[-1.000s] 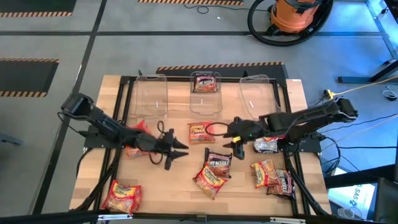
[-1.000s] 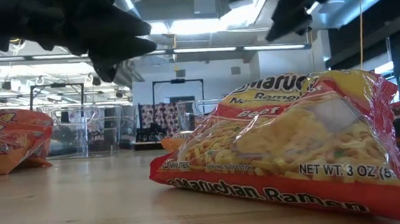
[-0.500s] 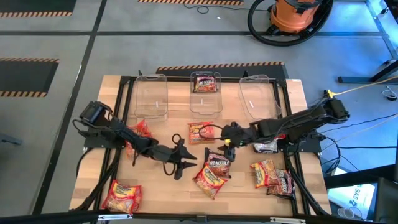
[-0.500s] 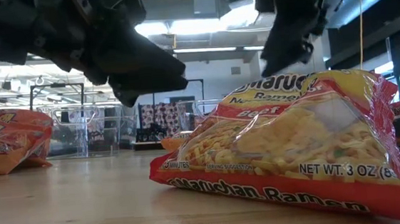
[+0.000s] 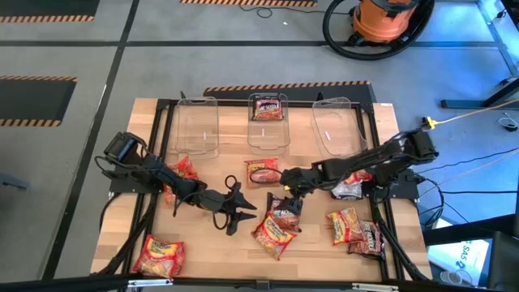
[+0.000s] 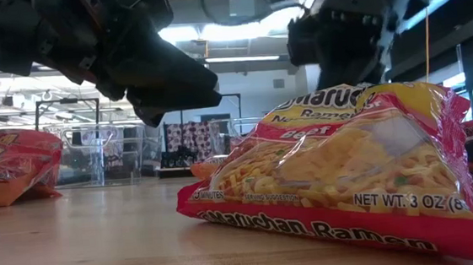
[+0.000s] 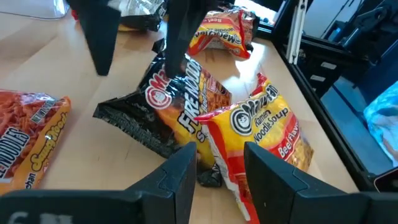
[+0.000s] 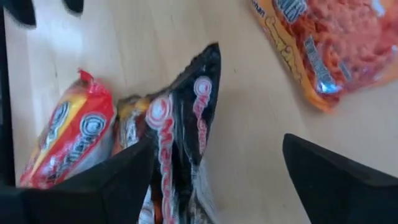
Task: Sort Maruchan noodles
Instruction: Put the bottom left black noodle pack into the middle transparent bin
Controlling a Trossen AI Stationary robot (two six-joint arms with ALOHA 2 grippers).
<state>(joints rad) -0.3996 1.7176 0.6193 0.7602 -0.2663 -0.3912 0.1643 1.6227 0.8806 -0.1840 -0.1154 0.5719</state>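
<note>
Maruchan noodle packets lie scattered on the wooden table. A yellow-and-red packet lies partly on a black one near the middle. My right gripper (image 5: 289, 191) hangs open just above the black packet (image 8: 186, 118), one finger on each side of its end; I cannot tell whether they touch it. My left gripper (image 5: 236, 212) stands open to the left of this pair, its fingers (image 7: 180, 177) pointing at the two packets (image 7: 261, 130) with nothing between them. An orange packet (image 5: 261, 172) lies flat behind them.
Three clear bins (image 5: 197, 126) (image 5: 336, 126) stand along the far edge; the middle bin (image 5: 268, 130) holds one packet (image 5: 268, 108). More packets lie at the right (image 5: 345, 225), left (image 5: 183, 172) and near left (image 5: 158, 255). Black frame rails border the table.
My right gripper has come down and toward the table's left and near side, ending over the black packet. My left gripper has slid toward the near edge and a little lower, then kept still. No packet has moved.
</note>
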